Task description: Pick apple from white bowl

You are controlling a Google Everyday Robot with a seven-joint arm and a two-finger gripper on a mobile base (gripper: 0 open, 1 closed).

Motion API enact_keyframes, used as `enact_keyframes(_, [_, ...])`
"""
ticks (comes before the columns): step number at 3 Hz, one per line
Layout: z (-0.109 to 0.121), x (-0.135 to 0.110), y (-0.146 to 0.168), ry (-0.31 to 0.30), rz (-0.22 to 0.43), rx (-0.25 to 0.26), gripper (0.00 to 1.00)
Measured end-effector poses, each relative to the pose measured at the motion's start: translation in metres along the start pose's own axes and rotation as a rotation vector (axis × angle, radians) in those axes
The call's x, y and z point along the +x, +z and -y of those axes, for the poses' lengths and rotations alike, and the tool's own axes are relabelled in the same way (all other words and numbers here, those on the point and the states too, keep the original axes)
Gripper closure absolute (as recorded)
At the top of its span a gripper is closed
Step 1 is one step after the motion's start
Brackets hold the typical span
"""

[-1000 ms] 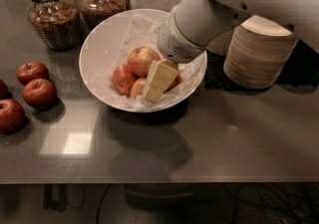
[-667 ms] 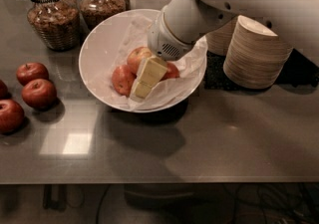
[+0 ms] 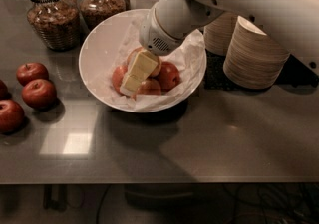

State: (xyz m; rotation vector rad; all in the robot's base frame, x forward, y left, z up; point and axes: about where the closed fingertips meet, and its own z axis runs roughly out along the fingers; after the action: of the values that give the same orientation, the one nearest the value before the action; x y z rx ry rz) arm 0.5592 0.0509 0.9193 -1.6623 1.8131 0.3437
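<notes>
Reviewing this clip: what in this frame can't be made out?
All in the camera view:
1. The claw sits among the fruit in the white bowl. The arm hides whether it holds anything.
2. The apples in the bowl are only partly covered by the claw.
3. The stacked paper bowls are partly behind the arm.
4. One dark red apple is cut off by the left edge.

Table (image 3: 199, 143): bowl (image 3: 94, 54) under tool (image 3: 129, 84), apples (image 3: 37, 93), jars (image 3: 52, 16)
</notes>
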Motion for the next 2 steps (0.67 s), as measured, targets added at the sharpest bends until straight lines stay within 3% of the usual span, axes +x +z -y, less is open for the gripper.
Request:
enact_keyframes(1, [0.004, 0.012, 0.004, 0.021, -0.028, 0.024, 0.00])
enact_keyframes(2, [0.006, 0.038, 0.002, 0.049, -0.084, 0.056, 0.00])
